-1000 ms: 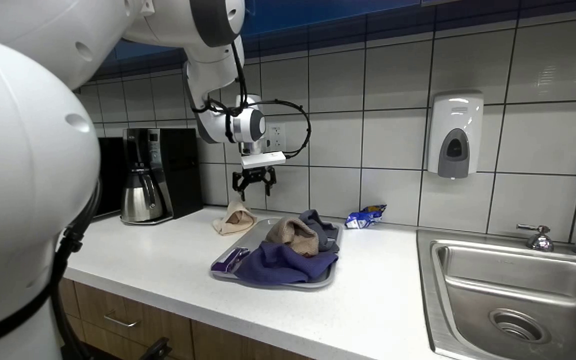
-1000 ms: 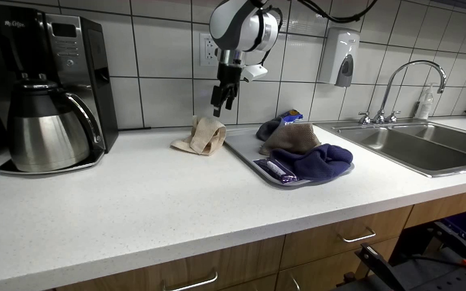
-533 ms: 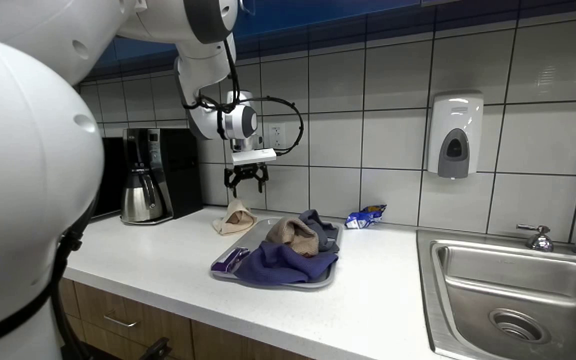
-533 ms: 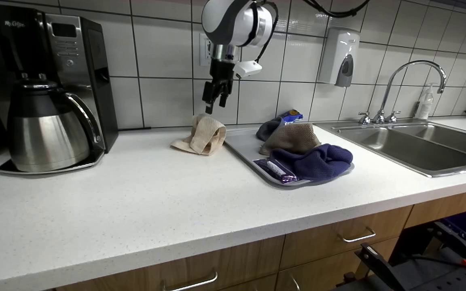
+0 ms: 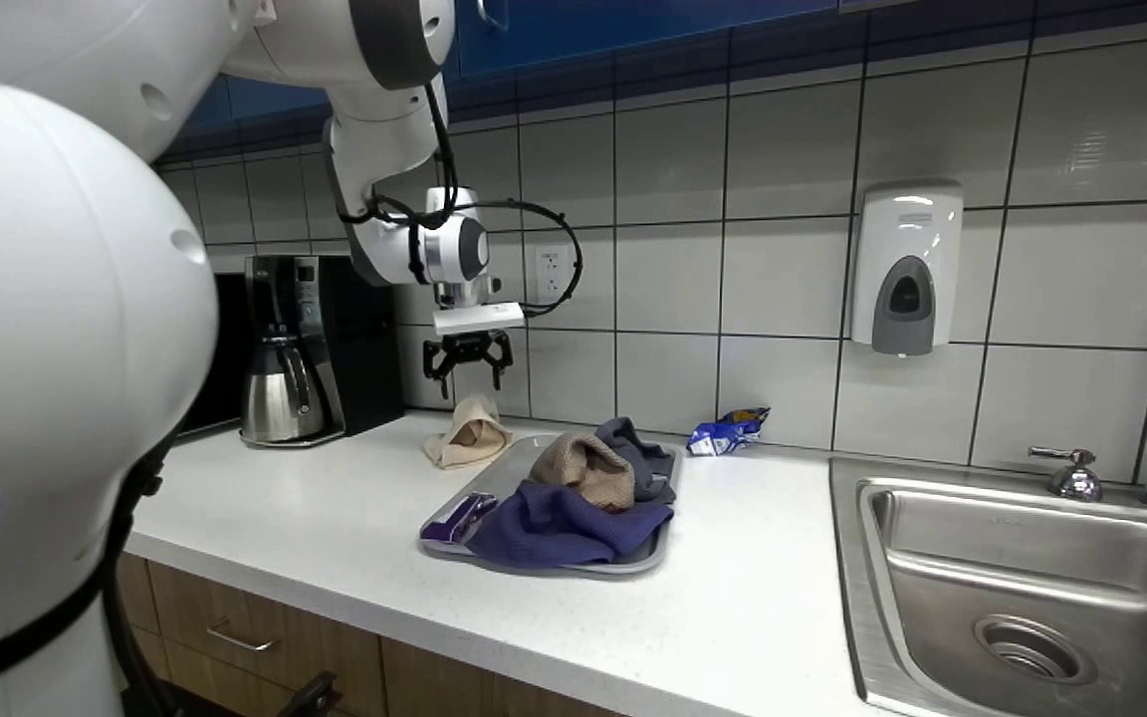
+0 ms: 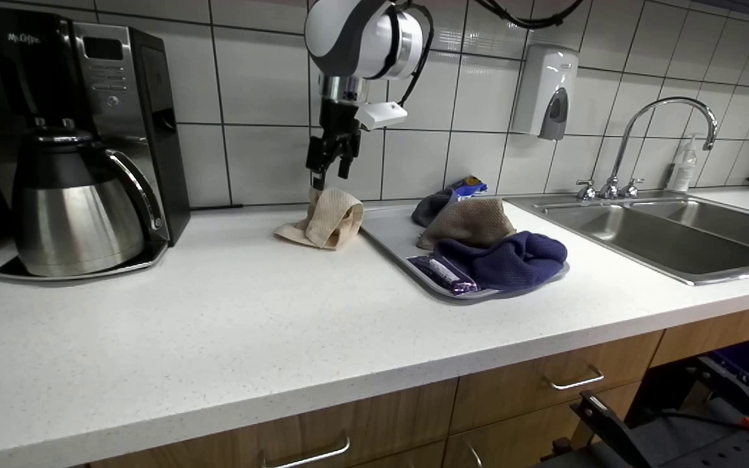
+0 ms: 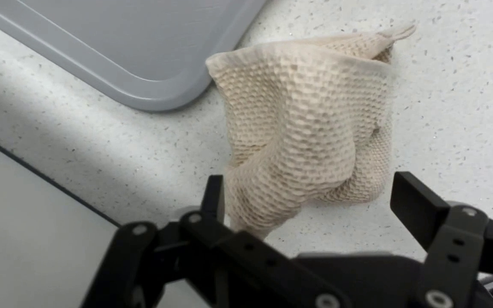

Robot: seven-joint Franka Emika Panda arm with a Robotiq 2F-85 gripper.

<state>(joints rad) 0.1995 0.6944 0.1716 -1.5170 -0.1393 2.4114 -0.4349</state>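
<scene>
Arm (image 6: 365, 39) moved nearer coffee maker (image 6: 114, 117); jaws parted above beige cloth (image 7: 306, 124); wrist view crops tray (image 7: 165, 55).

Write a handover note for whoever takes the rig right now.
Gripper: open, holding nothing, just above the beige cloth; contact unclear.
Where things are: the beige cloth lies crumpled on the counter, beside the gray tray. On the tray are a brown cloth, a purple cloth, a dark gray cloth and a purple wrapper. A blue packet is off the tray, by the wall.
Done: gripper over the beige cloth, jaws spread.
Left: beige cloth not yet gripped or lifted.
</scene>
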